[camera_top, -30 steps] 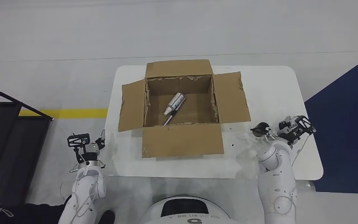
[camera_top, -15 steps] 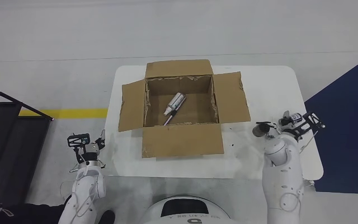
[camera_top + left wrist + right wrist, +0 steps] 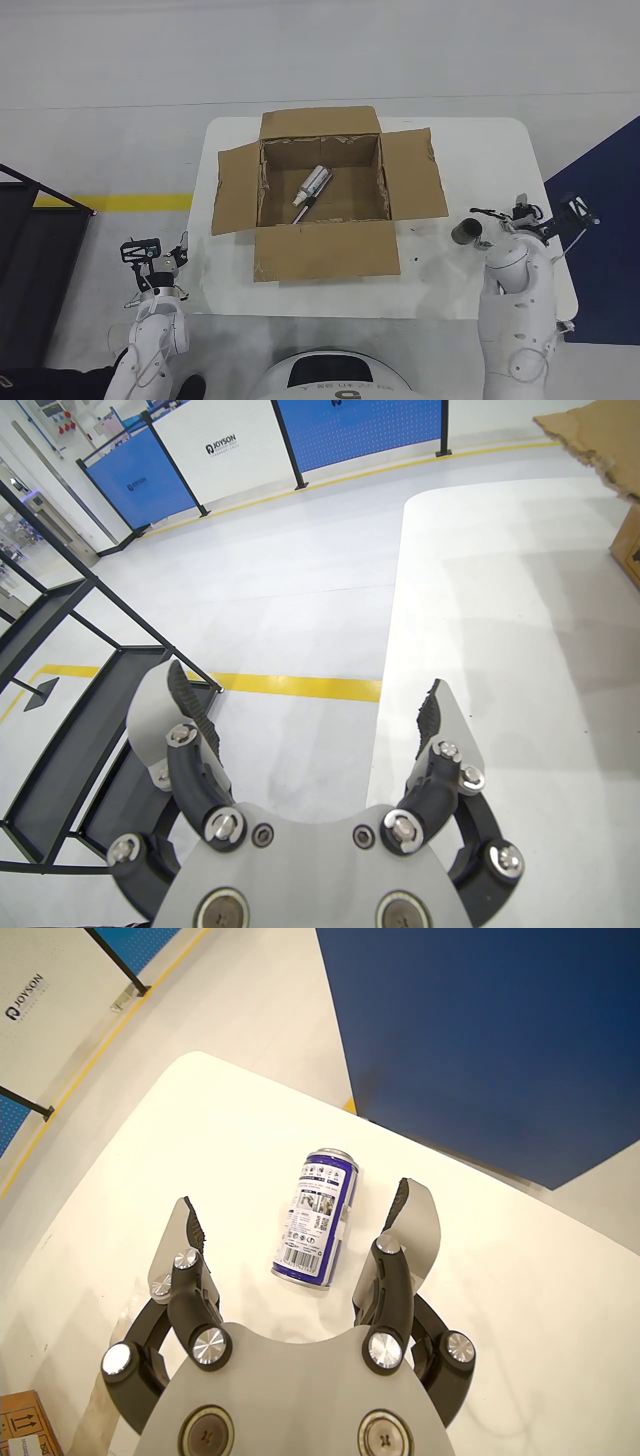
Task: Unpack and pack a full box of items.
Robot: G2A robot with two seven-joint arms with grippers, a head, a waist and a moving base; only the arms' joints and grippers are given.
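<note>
- My right gripper and left gripper gape wide, empty.
- Unpacking, I judge: can on table, tube in box.
- Next: grip the can.

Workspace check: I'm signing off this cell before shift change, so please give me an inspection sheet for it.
Surface: white table, no spills seen.
Job's things: cardboard box open with four flaps spread, a white tube lying inside; blue-and-white spray can on its side on the table, outside the box.
Clutter: a dark cup on the table, right of the box.
Grippers: left gripper open, over the floor beside the table's edge; right gripper open above the table, the can lies between its fingers' line, not touched.
Cables: thin wire at the right arm's wrist.
Surroundings: black rack, yellow floor line, blue partition.
</note>
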